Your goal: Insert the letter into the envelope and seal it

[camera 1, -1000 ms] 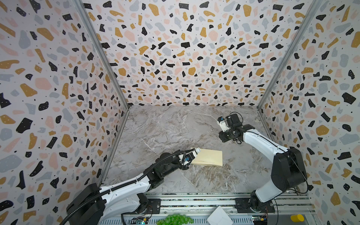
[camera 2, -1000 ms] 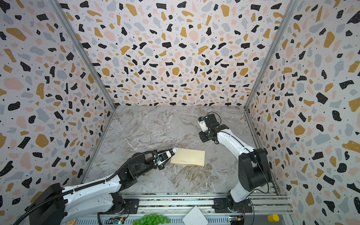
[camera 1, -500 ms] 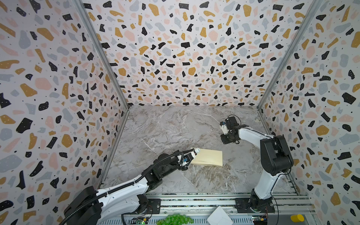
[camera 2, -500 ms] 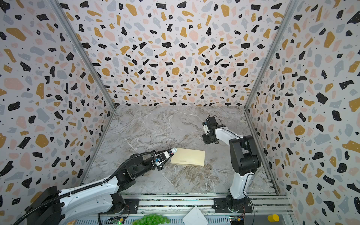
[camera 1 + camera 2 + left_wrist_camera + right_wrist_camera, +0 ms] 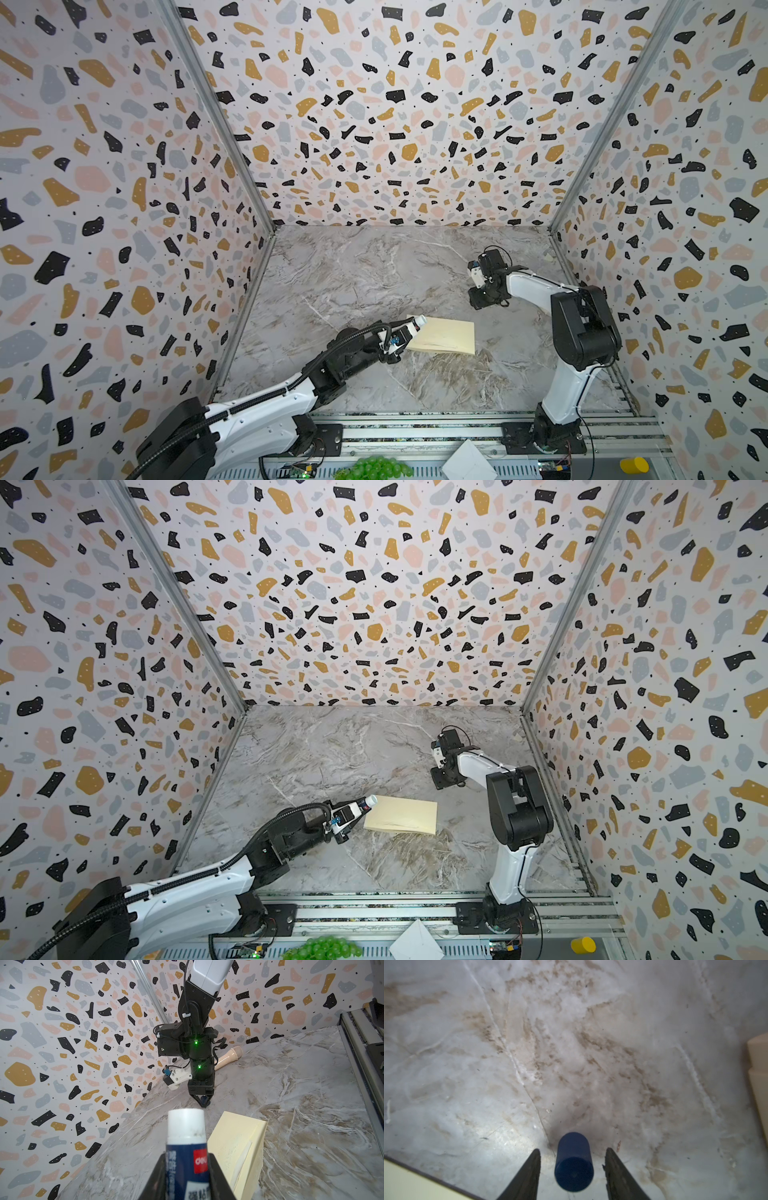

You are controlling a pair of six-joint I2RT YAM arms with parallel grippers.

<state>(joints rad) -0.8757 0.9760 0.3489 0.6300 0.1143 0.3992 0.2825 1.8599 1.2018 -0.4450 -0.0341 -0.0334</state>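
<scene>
left gripper (image 5: 186,1159) tight on a glue stick (image 5: 186,1126), right gripper (image 5: 573,1150) wide around a seemingly loose cylindrical blue cap (image 5: 573,1165)

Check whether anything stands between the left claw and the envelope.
Only what the left claw itself grips: the uncapped glue stick, whose white tip points at the envelope corner. Nothing else visible lies on the marble table between them; the blue cap sits apart, between the right claw and its open jaws.
</scene>
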